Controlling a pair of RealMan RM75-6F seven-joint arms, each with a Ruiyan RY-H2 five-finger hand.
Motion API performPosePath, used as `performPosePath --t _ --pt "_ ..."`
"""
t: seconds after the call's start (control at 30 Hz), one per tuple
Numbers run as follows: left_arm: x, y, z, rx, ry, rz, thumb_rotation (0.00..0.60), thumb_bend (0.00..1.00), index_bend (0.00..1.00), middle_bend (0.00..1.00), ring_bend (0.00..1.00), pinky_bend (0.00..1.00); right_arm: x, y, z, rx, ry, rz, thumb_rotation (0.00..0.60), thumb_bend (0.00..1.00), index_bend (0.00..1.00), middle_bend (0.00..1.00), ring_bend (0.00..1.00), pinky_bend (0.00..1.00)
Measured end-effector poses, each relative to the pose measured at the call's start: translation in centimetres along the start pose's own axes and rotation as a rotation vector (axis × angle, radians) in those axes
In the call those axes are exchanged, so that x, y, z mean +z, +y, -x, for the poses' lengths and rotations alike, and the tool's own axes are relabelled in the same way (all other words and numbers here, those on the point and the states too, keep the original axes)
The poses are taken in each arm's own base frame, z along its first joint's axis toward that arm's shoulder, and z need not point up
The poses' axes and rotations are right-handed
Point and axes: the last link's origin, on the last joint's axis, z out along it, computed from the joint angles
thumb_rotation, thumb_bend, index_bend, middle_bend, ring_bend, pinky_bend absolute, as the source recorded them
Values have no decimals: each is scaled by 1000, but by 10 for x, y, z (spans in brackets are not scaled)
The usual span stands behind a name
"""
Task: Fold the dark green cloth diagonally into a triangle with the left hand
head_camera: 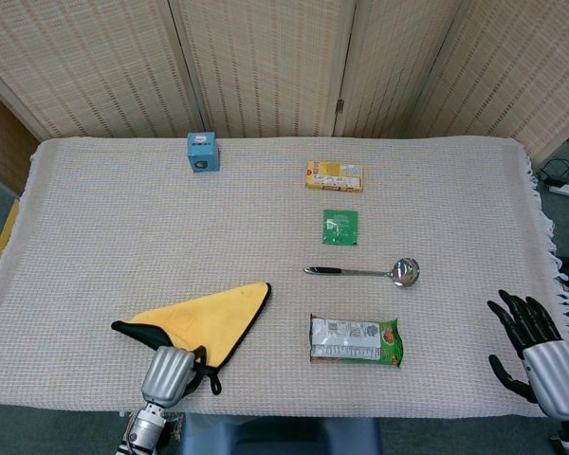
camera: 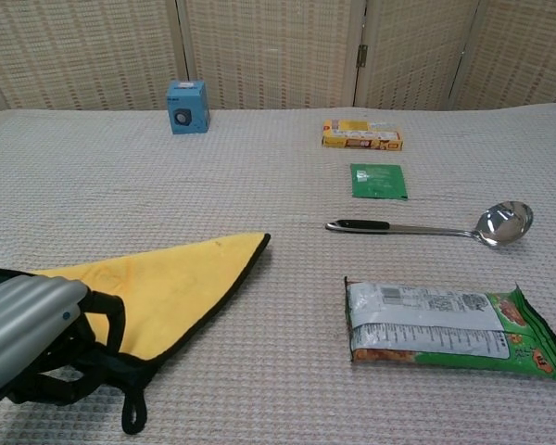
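Note:
The dark green cloth [head_camera: 209,313] lies near the table's front left as a triangle, yellow inner face up with a dark rim, its tip pointing right. In the chest view the cloth [camera: 167,287] fills the lower left, and its hanging loop [camera: 130,415] lies at the near corner. My left hand [head_camera: 167,375] is at that near corner by the table edge. Seen from the chest, the left hand [camera: 28,334] has dark fingers curled round the cloth's near edge. My right hand [head_camera: 536,355] hangs off the table's right front, fingers spread, holding nothing.
A snack packet [head_camera: 356,340] lies right of the cloth, with a metal ladle [head_camera: 365,272] behind it. Further back are a green sachet [head_camera: 340,227], a yellow box [head_camera: 335,175] and a blue box [head_camera: 202,152]. The table's front edge [head_camera: 294,413] runs just beyond my left hand.

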Motion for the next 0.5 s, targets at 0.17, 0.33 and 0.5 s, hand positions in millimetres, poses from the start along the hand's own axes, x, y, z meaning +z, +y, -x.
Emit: performPosePath --t 0.17,0.33,0.5 --pt "1 -1 6 5 -30 -8 600 461 370 1000 1000 1000 -3 -1 -2 1 12 -2 600 456 0 0 0 0" --pt "2 2 3 6 -17 12 600 336 110 1000 1000 1000 -3 0 -2 1 11 5 600 456 0 0 0 0" --pt "-4 8 -4 4 -5 38 600 298 53 1000 1000 1000 -3 0 -3 3 18 6 600 457 0 0 0 0"
